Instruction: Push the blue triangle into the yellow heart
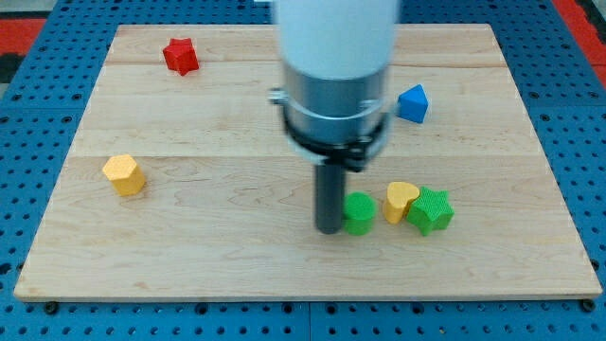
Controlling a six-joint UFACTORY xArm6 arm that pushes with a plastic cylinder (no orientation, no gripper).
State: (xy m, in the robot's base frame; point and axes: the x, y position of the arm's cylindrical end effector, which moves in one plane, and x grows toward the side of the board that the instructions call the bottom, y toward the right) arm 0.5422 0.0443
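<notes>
The board carries everything. The tip rests just left of the green round block; the rod has no fingers. Right of that block: yellow heart, touching the green star. Blue triangle sits well above. Far left: yellow hexagon, red star.

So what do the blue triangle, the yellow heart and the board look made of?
Blue triangle and yellow heart: probably moulded plastic, with uniform colour and a smooth matte look. Board: pale wood, with visible grain and plank seams. My tip sits just left of the green block.
</notes>
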